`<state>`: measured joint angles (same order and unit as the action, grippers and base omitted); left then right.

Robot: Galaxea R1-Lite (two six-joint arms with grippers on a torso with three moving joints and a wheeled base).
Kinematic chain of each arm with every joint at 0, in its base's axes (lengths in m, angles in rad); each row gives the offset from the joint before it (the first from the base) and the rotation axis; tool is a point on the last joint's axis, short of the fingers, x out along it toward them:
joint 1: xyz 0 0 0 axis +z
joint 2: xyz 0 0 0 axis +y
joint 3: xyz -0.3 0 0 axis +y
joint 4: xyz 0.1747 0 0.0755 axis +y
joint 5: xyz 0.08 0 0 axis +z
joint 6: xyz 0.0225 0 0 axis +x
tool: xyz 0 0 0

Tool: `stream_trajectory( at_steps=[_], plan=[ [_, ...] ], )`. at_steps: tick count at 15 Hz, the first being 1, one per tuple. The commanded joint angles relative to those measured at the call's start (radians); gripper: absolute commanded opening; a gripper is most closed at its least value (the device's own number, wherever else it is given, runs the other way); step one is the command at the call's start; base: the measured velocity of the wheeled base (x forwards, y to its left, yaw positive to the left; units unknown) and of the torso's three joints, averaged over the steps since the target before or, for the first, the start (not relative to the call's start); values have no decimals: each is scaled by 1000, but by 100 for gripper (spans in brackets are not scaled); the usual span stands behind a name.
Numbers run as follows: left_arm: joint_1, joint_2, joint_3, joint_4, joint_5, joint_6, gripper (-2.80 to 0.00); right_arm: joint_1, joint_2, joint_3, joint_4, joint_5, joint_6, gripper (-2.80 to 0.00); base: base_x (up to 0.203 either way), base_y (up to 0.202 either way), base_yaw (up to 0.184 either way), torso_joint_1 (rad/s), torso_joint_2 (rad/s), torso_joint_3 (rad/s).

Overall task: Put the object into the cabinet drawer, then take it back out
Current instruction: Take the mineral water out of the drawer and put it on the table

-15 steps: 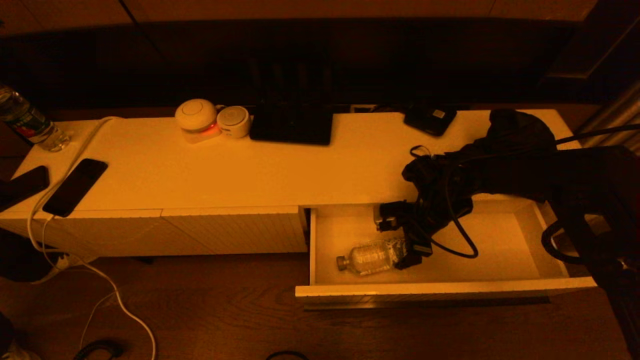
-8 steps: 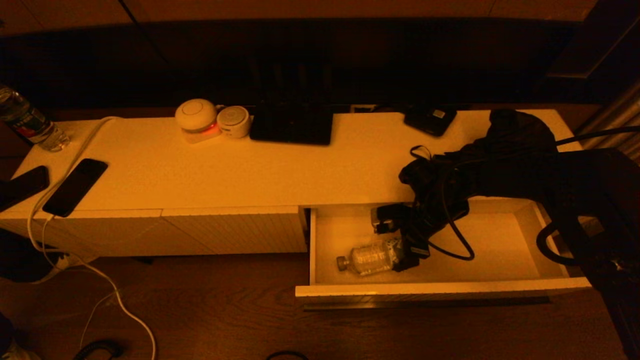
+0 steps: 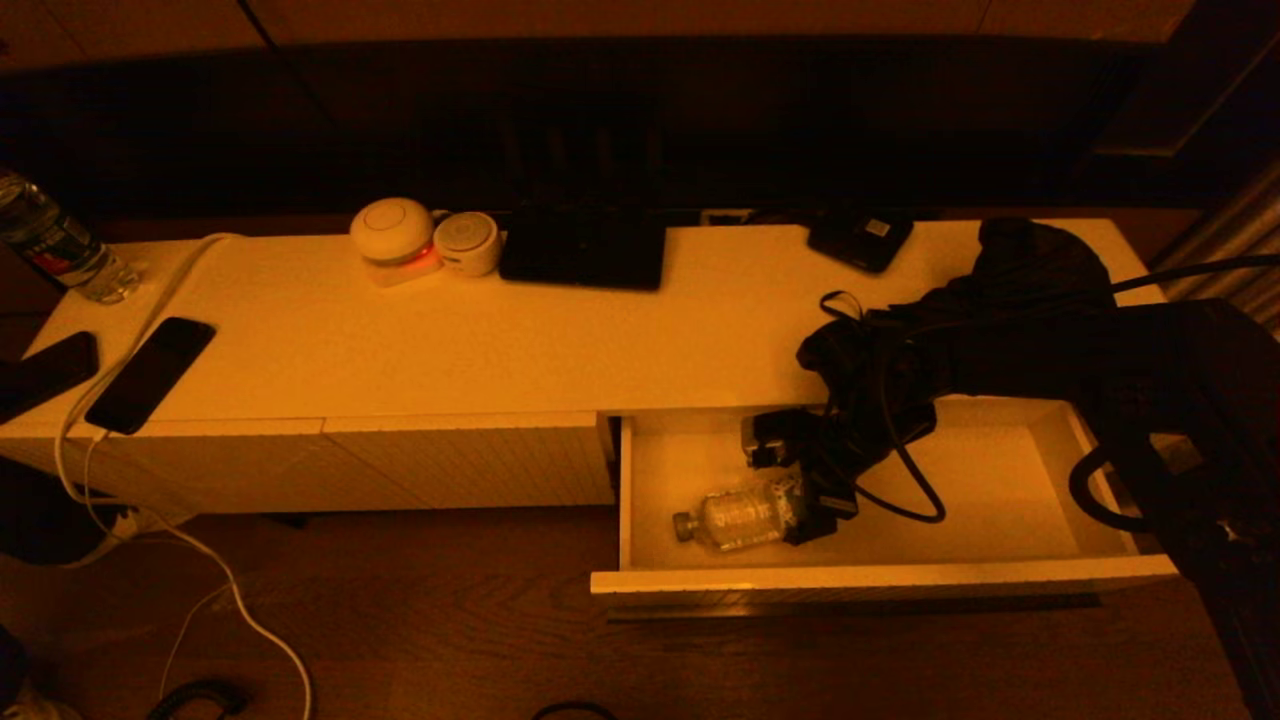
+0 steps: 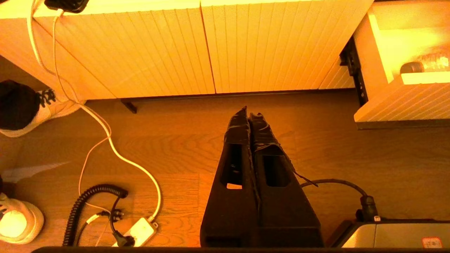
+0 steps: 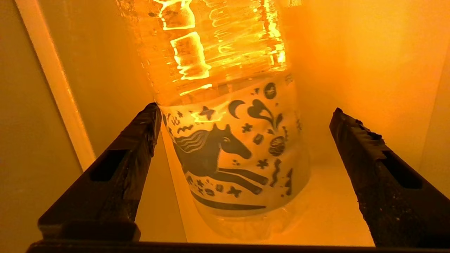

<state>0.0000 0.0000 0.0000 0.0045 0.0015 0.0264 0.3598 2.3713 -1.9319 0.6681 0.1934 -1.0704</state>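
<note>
- Slightly leftward, toward the bottle [image 3: 745,515], the right gripper [image 3: 800,480] has been eased inside the cabinet drawer [image 3: 1000,480].
- Its fingers [image 5: 119,165] are spread around the lying bottle (horse-printed label).
- Pressed-together fingers are shown on the parked left gripper [image 4: 249,116].

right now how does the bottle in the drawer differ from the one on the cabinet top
The drawer bottle lies on its side in the open cabinet drawer; the cabinet-top bottle stands upright at the cabinet's far left end. The open right claw straddles the first; no claw is near the second. Both are clear plastic.
</note>
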Motion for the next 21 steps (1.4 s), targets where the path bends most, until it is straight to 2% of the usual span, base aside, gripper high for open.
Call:
stream_trajectory(
  at_steps=[1,12,13,21],
  plan=[
    [0,0,0,0,0,0,-280,1,5,-1,1,1,-6,0,0,0,0,0,0,0],
    [0,0,0,0,0,0,-280,1,22,-1,-12,2,-5,0,0,0,0,0,0,0],
    [0,0,0,0,0,0,-280,2,22,0,-12,1,-6,-280,0,0,0,0,0,0],
    [0,0,0,0,0,0,-280,1,6,1,-4,3,-6,-280,0,0,0,0,0,0]
  ],
)
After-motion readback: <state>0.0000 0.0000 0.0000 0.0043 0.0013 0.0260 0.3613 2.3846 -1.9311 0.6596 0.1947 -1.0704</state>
